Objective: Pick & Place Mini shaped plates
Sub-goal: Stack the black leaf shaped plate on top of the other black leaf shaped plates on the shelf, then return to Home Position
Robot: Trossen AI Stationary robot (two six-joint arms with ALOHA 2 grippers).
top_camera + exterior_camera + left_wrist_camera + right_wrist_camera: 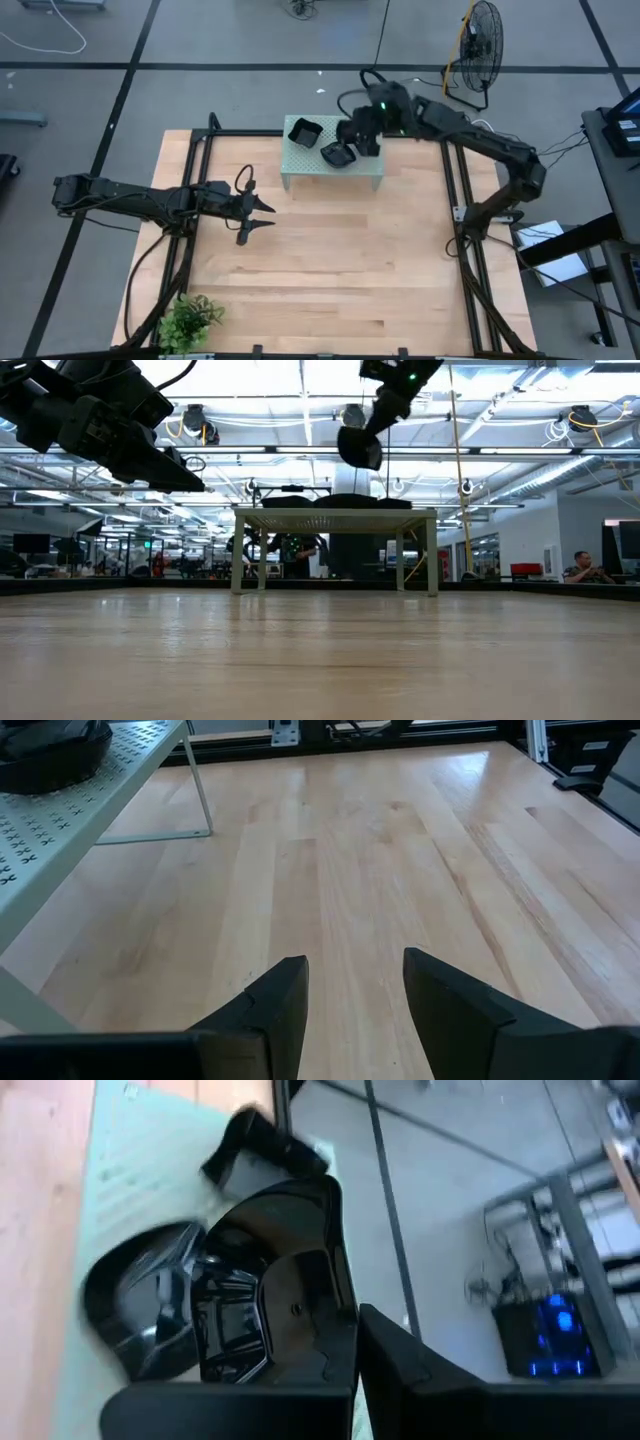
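**Right arm holds a plate above the stand; bare table lies toward the left arm**

The right gripper [362, 133] is over the pale green stand [300, 168], its fingers closed on a glossy black plate [285, 1295], raised clear of the stand top in the low view. Two more plates rest on the stand: a square one [303, 131] and a rounded one [338, 155] just beside the gripper. The left gripper [262, 216] hovers over the table [350, 270], fingers apart and empty, well apart from the stand.

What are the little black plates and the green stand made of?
The black plates look like glazed ceramic or glossy plastic, since they mirror the lights; I can't tell which. The pale green stand looks like painted metal: a thin flat sheet punched with small holes, on slim legs.
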